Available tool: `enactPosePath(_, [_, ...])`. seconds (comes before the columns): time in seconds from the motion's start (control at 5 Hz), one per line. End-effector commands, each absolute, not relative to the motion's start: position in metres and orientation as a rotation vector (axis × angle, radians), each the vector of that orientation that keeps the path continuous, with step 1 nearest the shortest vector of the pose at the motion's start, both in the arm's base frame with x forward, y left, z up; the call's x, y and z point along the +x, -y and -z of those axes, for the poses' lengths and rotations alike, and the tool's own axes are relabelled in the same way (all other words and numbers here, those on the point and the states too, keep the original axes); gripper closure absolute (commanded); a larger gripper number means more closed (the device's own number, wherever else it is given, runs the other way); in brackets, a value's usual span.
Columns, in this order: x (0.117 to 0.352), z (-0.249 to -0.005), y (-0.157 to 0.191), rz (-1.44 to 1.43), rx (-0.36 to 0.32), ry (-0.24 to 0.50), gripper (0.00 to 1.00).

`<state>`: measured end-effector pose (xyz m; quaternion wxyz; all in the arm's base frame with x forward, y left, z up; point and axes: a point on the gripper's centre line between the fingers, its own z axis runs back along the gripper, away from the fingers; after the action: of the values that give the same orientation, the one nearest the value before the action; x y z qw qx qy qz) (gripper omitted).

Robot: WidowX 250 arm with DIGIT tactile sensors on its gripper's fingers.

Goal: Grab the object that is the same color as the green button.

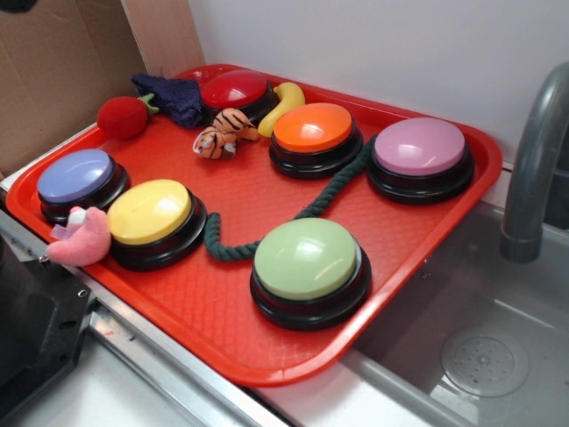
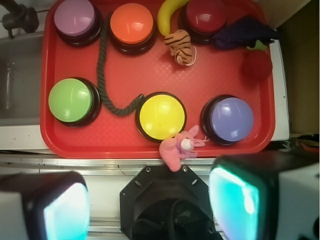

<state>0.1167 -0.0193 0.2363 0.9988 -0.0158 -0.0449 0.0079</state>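
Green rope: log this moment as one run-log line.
phase: pre-approach | tool: open, high above tray, empty | target: green rope, ungrasped, between green button and yellow button

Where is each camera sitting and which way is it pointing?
Exterior: beside the tray, angled down across it from the sink side; none of the robot's body is clearly identifiable.
Wrist: high above, looking straight down at the tray; the claw shows at the bottom, fingers spread wide, holding nothing.
Both views share the green button, the dark green rope, the yellow button and the pink plush.
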Motion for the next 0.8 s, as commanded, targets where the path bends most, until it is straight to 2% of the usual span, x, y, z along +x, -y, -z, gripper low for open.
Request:
enactPosePath(0.0, [0.117,-0.236,0.019,-0.016,-0.032,0.09,0.0])
enactPosePath(0.2, [0.129,-0.234,0.027,-0.042,-0.043,0.148,0.0])
enactPosePath(0.4, [0.16,-0.22,0.036,-0.14,-0.056,0.218,0.0])
enactPosePath(0.6, [0.19,-0.201,0.047,-0.244,-0.084,0.246,0.0])
